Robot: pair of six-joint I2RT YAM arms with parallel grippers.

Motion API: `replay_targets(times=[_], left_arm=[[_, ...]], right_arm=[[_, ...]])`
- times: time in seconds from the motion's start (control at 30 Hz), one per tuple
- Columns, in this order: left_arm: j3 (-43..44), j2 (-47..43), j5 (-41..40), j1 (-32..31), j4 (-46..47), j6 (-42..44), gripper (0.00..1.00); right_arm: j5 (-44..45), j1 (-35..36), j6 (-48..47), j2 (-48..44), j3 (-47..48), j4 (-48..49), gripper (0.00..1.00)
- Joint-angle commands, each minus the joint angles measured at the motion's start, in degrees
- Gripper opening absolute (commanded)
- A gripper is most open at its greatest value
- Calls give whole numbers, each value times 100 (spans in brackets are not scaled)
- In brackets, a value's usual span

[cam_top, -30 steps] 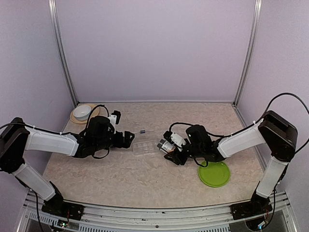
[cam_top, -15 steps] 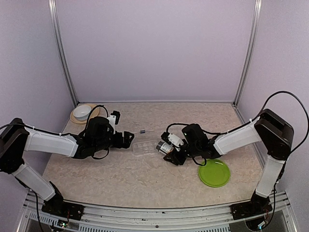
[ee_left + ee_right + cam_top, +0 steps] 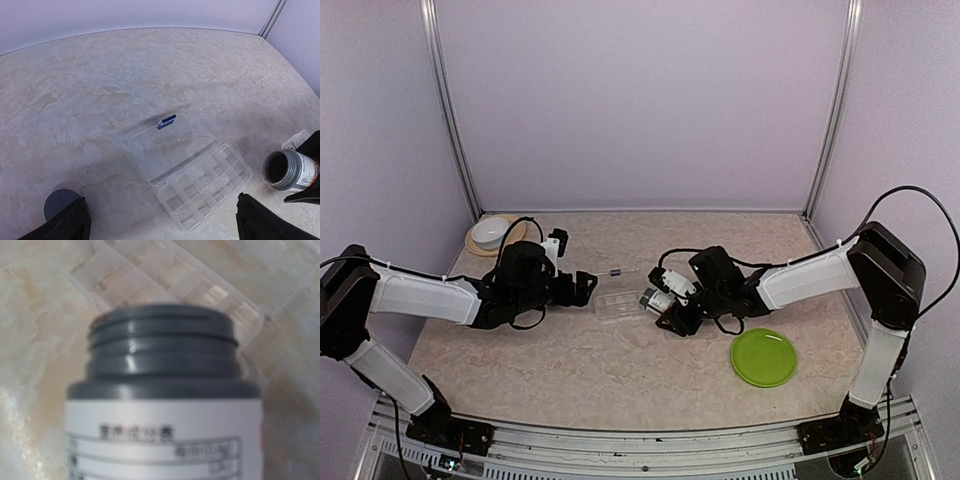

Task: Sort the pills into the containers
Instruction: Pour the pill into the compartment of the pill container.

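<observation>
1. A small flat clear plastic box (image 3: 205,187), divided into compartments, lies on the marbled beige table (image 3: 570,370) about midway between the two arms.
2. Its clear lid (image 3: 175,145) is folded open flat on the table behind the compartments, and a small dark blue latch (image 3: 166,121) sits at the lid's far edge.
3. The left claw (image 3: 585,288) stands wide, well above the table just left of the box and pointed at it, gripping nothing.
4. The right claw (image 3: 667,308) is clamped on a grey plastic bottle (image 3: 653,299) with a white printed label.
5. The bottle is uncapped and tipped on its side, with its threaded open mouth turned toward the box, just beside the right end of the compartments.
6. A dark grey round cap (image 3: 57,202) lies on the table beside the left claw's finger.
7. A lime green round plate (image 3: 763,357) lies near the right arm, and a white bowl (image 3: 492,232) on a tan plate sits at the far left corner.
</observation>
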Motion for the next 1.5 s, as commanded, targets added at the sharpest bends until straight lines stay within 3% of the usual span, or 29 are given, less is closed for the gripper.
replay_targets(times=[0.0, 1.47], left_arm=[[-64, -101, -25, -20, 109, -2, 99], [-47, 13, 29, -11, 119, -6, 99]], right_arm=[[47, -56, 14, 120, 210, -400, 0], [109, -159, 98, 528, 922, -1288, 0]])
